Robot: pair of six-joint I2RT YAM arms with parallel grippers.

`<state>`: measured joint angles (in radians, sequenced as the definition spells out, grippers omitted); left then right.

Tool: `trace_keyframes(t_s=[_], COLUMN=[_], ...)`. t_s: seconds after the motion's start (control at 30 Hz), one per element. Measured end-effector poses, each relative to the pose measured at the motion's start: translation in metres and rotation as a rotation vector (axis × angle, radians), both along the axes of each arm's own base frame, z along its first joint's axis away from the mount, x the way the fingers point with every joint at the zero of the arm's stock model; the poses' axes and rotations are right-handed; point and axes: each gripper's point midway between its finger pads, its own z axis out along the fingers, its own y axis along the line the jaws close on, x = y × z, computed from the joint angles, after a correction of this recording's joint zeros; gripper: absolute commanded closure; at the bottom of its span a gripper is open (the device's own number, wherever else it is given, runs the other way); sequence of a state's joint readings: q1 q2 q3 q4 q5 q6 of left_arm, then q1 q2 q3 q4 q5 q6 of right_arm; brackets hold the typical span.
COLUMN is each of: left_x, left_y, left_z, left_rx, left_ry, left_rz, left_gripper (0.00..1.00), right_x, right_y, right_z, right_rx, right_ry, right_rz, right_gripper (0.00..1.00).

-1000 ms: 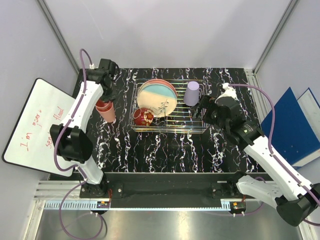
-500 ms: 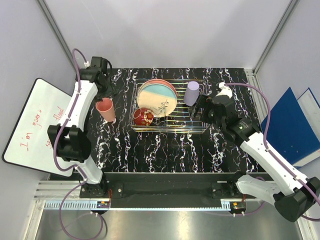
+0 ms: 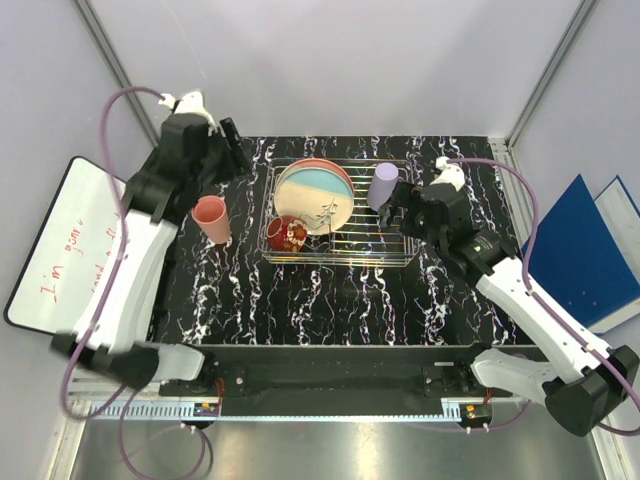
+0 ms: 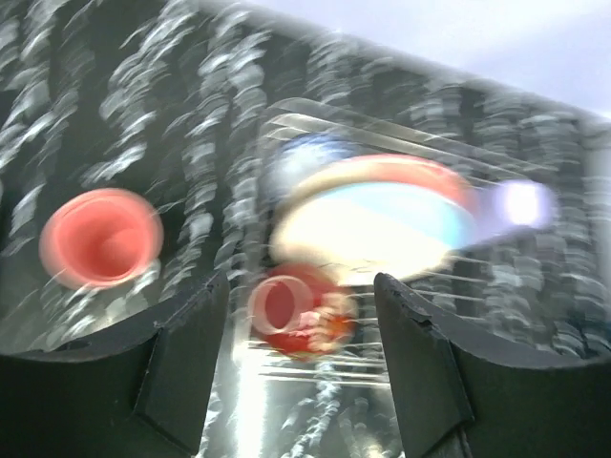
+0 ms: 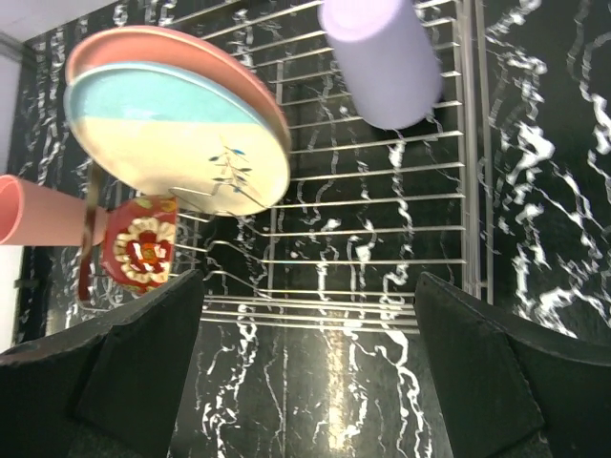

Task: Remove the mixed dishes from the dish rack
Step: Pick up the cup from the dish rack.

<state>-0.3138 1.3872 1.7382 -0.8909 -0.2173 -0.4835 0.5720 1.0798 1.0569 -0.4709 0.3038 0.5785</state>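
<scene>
The dish rack [image 3: 385, 245] sits at the middle of the marbled tabletop [image 3: 300, 310]. A cream-and-blue plate [image 3: 315, 198] leans in it, with a pink-rimmed plate [image 3: 322, 163] close behind. A red patterned bowl [image 3: 288, 234] at the near left corner crowds their lower edge, and a lavender cup [image 3: 383, 186] occupies the far right. A pink cup [image 3: 211, 219] rests on the tabletop left of the rack. The left pincer [image 4: 298, 286] hovers at far left, jaws apart and empty. The right pincer [image 5: 307, 286], spread wide and empty, is just right of the lavender cup. A whiteboard [image 3: 60, 250] and a blue folder [image 3: 580, 250] flank the tabletop.

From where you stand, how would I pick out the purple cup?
Find the silver wire dish rack on the black marbled table. The lavender cup sits in its far right corner, right of the big plates. It is the only purple dish there.
</scene>
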Motion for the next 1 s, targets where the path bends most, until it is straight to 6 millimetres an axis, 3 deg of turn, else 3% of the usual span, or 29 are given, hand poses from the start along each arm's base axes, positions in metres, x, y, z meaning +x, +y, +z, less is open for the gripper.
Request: trace_keyframes(t_s=[0.1, 0.17, 0.3, 0.43, 0.5, 0.77, 0.87, 1.0], left_x=[-0.037, -0.054, -0.074, -0.085, -0.092, -0.106, -0.106, -0.105], left_y=[-0.025, -0.033, -0.045, -0.052, -0.053, -0.047, -0.047, -0.046], left_z=[0.032, 0.033, -0.003, -0.053, -0.066, -0.051, -0.052, -0.059], left_rx=[-0.082, -0.117, -0.139, -0.135, -0.136, -0.163, -0.159, -0.148], left_ry=[-0.158, -0.215, -0.202, -0.103, -0.079, -0.151, -0.151, -0.138], left_rz=[-0.129, -0.181, -0.255, -0.289, -0.297, -0.303, -0.305, -0.301], left_gripper=[0.33, 0.33, 0.33, 0.33, 0.33, 0.33, 0.33, 0.33], right_x=[0.01, 0.019, 0.029, 0.051, 0.079, 0.175, 0.193, 0.201], right_y=[0.016, 0.034, 0.049, 0.038, 0.029, 0.016, 0.008, -0.001], right_z=[0.009, 0.01, -0.002, -0.013, -0.016, -0.021, -0.032, -0.052], right_rx=[0.02, 0.055, 0.09, 0.052, -0.005, -0.122, -0.138, -0.162], right_ry=[-0.01, -0.009, 0.003, 0.001, 0.006, 0.01, 0.032, 0.074], right_rz=[0.052, 0.104, 0.125, 0.052, -0.02, -0.171, -0.203, -0.222], right_gripper=[0.0, 0.0, 0.0, 0.0, 0.0, 0.0, 0.0, 0.0])
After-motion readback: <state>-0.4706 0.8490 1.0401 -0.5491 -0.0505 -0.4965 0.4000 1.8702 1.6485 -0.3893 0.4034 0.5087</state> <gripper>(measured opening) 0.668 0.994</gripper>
